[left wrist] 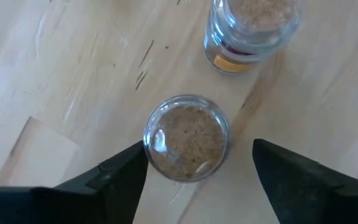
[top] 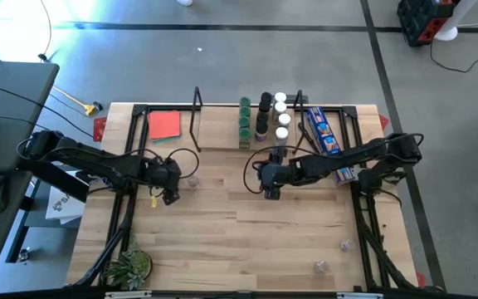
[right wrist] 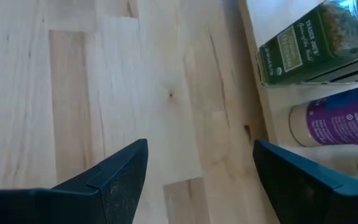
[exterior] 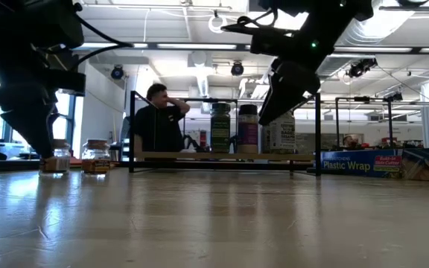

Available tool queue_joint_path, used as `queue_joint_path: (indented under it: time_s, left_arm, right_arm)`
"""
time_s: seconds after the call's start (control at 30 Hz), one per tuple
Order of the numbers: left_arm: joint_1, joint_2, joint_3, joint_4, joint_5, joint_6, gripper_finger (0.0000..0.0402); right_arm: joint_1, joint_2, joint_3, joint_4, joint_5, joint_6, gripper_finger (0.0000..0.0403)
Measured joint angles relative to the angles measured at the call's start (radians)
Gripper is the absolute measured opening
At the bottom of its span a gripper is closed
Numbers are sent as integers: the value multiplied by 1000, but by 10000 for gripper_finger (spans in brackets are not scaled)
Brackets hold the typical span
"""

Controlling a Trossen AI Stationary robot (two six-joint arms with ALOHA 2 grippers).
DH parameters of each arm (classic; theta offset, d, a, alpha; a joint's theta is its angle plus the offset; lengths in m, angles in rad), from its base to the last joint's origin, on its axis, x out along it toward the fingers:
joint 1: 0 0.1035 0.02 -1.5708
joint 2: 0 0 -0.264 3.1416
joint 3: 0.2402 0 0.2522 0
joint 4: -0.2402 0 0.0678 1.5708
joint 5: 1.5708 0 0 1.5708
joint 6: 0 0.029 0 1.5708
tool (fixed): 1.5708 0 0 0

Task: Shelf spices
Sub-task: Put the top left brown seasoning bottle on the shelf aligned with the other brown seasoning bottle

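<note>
Left gripper (left wrist: 197,177), fingers spread and holding nothing, hung over a small clear jar (left wrist: 187,137) at centre frame; being glass, it would likely prove rigid, smooth and breakable, best pinched across its round wall. Right gripper (right wrist: 197,180), likewise parted and empty, stood beside the shelf (top: 222,124) in the upper middle of the high view; jar lids and labels were hard to make out.

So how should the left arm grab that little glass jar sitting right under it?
Probably from straight above, closing on the round sides of the jar. It stands upright and the open left gripper already straddles it. A second jar stands close beside it, so the fingers should stay clear of that side.
</note>
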Motion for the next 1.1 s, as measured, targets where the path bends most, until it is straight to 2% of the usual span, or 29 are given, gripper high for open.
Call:
queue_joint_path:
  time_s: [0.17,0.43,0.53,0.63,0.8,0.93,1.03,1.1]
  left_arm:
    - [0,4,0,16,-23,0,255]
    - [13,45,3,125,-45,-17,169]
    - [13,55,7,134,-44,-35,168]
    - [7,56,46,74,-6,-38,168]
    - [-14,55,249,-134,-13,-46,168]
    - [-15,85,485,-242,-55,-28,168]
    - [44,156,668,-256,-62,85,168]
    - [106,233,779,-238,-70,214,168]
  right_arm:
    - [-11,0,0,6,25,-7,287]
    - [-8,0,0,6,63,-8,287]
    - [0,-5,0,-4,68,-23,287]
    - [19,-30,0,-47,106,-11,287]
    - [46,-90,0,-99,199,1,287]
    - [50,-112,0,-151,219,3,287]
    - [50,-117,0,-227,256,44,287]
    - [56,-117,-5,-255,271,94,287]
